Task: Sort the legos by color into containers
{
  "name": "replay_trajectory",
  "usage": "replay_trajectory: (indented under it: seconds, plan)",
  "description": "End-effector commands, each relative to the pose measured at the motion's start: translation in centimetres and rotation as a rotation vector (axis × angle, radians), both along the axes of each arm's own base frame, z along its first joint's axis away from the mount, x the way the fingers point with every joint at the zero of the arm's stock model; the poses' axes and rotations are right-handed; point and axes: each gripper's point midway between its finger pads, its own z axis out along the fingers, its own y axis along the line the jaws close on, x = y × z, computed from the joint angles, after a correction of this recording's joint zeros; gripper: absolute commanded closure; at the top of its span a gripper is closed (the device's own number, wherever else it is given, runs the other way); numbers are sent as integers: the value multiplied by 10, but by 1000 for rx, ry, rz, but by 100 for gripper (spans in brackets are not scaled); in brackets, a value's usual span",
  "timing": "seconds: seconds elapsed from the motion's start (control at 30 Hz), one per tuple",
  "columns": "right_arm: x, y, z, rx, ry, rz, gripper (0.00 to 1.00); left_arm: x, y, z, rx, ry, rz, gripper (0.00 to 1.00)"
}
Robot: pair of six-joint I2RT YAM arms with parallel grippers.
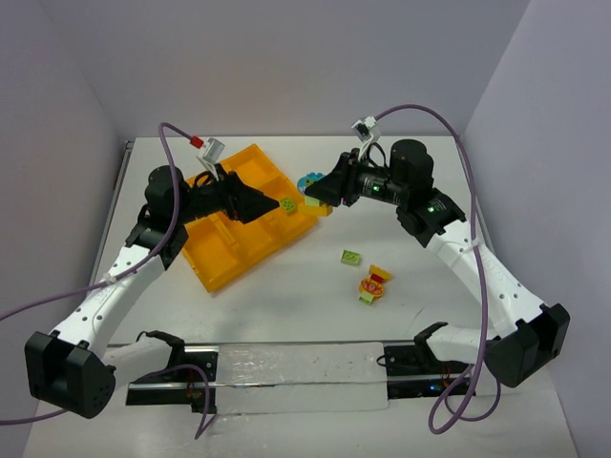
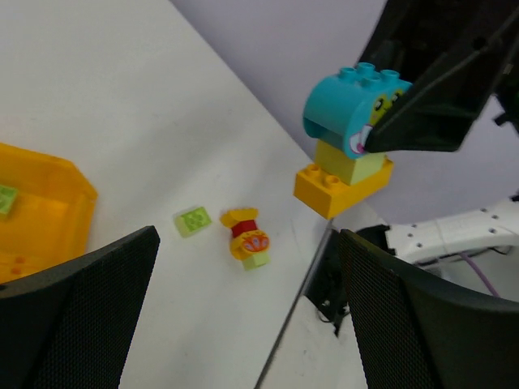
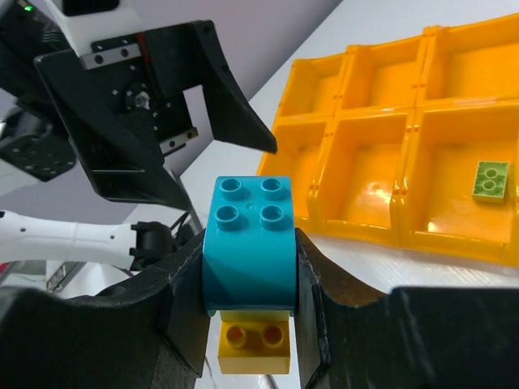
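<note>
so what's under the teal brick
Stuck under the teal brick: a pale green brick, then an orange-yellow brick. In the right wrist view the green one is hidden.

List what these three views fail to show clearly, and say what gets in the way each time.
1. Top view: the tray compartments beneath the left gripper are hidden by it.
2. Top view: the held clump is partly covered by the right gripper and too small to count its bricks.
3. Left wrist view: the tray is cut off by the left edge; only one corner shows.
4. Right wrist view: the loose green brick and the small clump lie outside the frame.
</note>
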Motion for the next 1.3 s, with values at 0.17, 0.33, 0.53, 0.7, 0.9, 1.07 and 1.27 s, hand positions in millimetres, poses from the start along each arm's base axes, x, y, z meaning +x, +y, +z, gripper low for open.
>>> replay_trajectory:
  seconds: [0.17,0.33,0.53,0.7,0.9,1.07,1.27]
  plan:
    - [-8,0,39,65,-101,69,100,-43,-6,38,-120,-133,-289,1]
    - [-9,0,41,65,-106,79,100,-48,-7,45,-139,-135,-332,1]
    - [-15,2,45,56,-125,131,100,-51,-3,58,-153,-196,-292,1]
    - [-15,2,46,64,-128,123,100,-53,-3,65,-165,-201,-303,1]
    - [-16,2,47,62,-128,129,100,-55,-5,70,-172,-195,-337,2]
    - [-17,0,46,53,-135,125,100,-55,-5,71,-171,-196,-348,3]
    - [-17,1,45,51,-135,129,100,-57,-6,76,-167,-216,-363,3]
